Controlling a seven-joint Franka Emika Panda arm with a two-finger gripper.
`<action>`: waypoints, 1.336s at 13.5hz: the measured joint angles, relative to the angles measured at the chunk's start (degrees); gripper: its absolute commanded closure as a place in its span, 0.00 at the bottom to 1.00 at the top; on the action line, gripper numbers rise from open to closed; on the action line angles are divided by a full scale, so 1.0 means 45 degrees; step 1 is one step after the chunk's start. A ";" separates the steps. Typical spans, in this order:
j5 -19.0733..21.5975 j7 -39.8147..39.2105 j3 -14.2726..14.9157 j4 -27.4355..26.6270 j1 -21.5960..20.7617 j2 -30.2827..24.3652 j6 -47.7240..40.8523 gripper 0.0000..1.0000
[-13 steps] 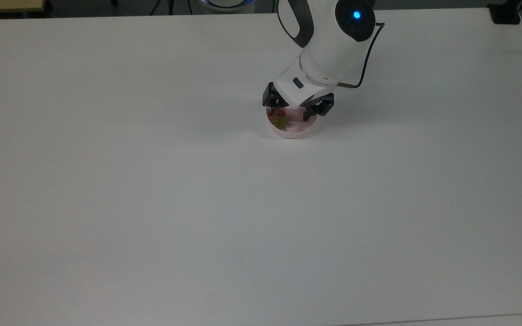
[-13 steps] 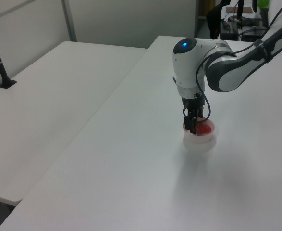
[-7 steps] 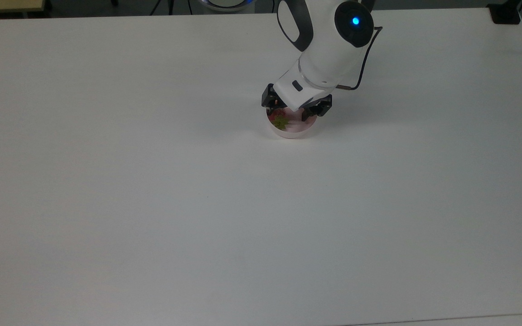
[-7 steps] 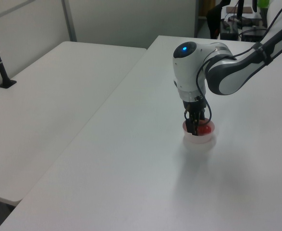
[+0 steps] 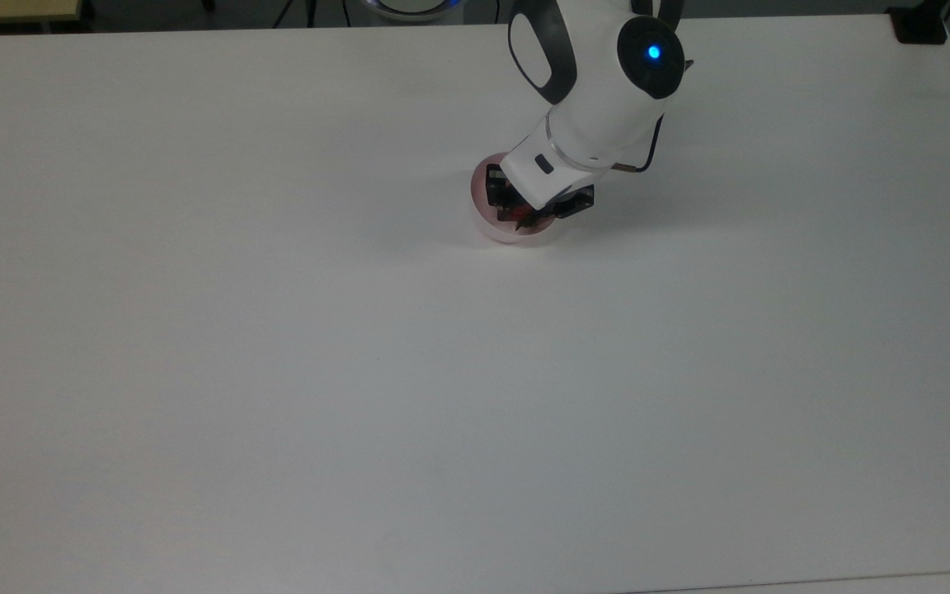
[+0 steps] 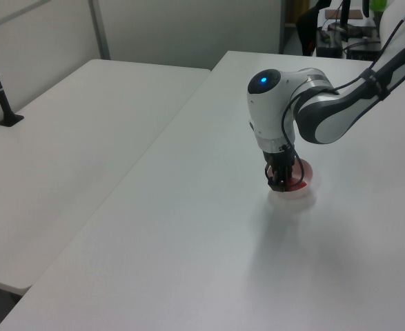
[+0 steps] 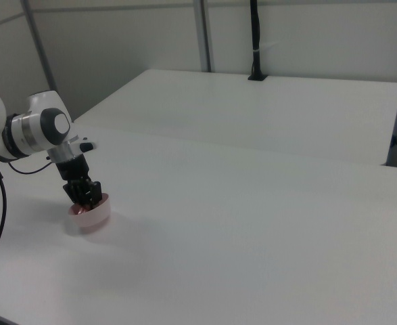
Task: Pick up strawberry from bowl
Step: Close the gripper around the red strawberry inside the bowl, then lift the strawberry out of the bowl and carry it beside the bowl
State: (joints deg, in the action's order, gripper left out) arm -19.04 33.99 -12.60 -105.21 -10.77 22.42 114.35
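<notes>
White laminate: the table (image 5: 277, 371) in front of the work is bare. I operate from a distance and record what the cameras give me.

Next back sits the pale pink bowl (image 5: 487, 229). Compared with half a second ago it has slid towards the top view's upper left. In the left view it now appears tipped, its rim (image 6: 305, 172) lifted on the left view's right side. I judge that the pincer has pushed against it on the way down (a nudge, not a lift).

The strawberry (image 5: 516, 217) is inside the bowl. I see a patch of red under the tool. The green cap that was plain a moment ago is now covered.

The pincer (image 5: 529, 216) has sunk lower and stands within the bowl's rim, directly over the fruit. It is close enough that I take it to be touching the fruit. The pincer is partly open and closing, but I cannot tell whether it is already pinching the strawberry. The white hand housing hides the tips from above, and both side views show one dark mass (image 6: 279, 181).

Finding: the task is at the grasp itself. The shifted, tilted bowl means the fruit may have rolled off centre, so the grip may be poor or the bowl may come up with it.

Behind rises the arm (image 5: 599, 91), its blue light on. Furthest back are a second table (image 7: 266, 108) and a black post (image 7: 254, 40).
</notes>
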 measured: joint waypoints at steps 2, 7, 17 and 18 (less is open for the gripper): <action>0.0000 0.0005 0.0000 0.0013 0.0001 -0.0001 0.0000 0.73; 0.0000 0.0019 0.0001 0.0266 0.0064 -0.0276 0.0004 0.72; 0.0001 -0.1545 0.0026 0.0399 0.1915 -0.1749 -0.0036 0.69; 0.0001 -0.2032 0.0034 0.0395 0.2284 -0.1752 -0.0048 0.69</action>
State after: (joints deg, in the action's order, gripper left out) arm -19.04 24.84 -12.45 -103.43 -0.49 14.53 114.14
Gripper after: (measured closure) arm 0.696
